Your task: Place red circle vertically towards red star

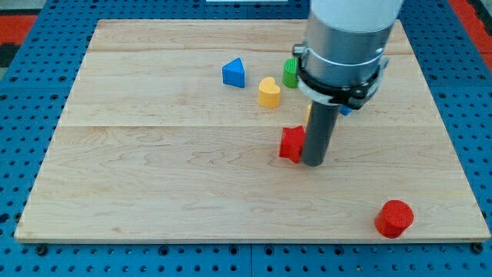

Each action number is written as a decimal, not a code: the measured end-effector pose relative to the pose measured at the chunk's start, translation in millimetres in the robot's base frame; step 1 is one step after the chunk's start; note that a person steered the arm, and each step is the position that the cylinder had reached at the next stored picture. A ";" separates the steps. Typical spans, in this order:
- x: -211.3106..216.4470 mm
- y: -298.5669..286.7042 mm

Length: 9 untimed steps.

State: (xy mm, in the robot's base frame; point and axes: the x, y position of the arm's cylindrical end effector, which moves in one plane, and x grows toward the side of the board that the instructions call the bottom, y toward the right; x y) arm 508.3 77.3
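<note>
While the wooden worktop (pixel 154 192) lies wide, my tip (pixel 314 163) sits touching the red star (pixel 291 144) on its right, no fingers here to open or close, and the red circle (pixel 394 218) waits well apart at the view's bottom right, needing an upward push.

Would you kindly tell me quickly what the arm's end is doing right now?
My tip: no gripper, holding nothing, against the red star's right side.

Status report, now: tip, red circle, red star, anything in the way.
My tip touching red star, on its right. Red circle apart, near board's bottom right. Nothing between circle and star but my tip.
</note>
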 end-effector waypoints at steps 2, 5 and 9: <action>-47.6 -45.2; 65.4 224.2; 87.1 77.6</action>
State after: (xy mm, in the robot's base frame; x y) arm 595.4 154.9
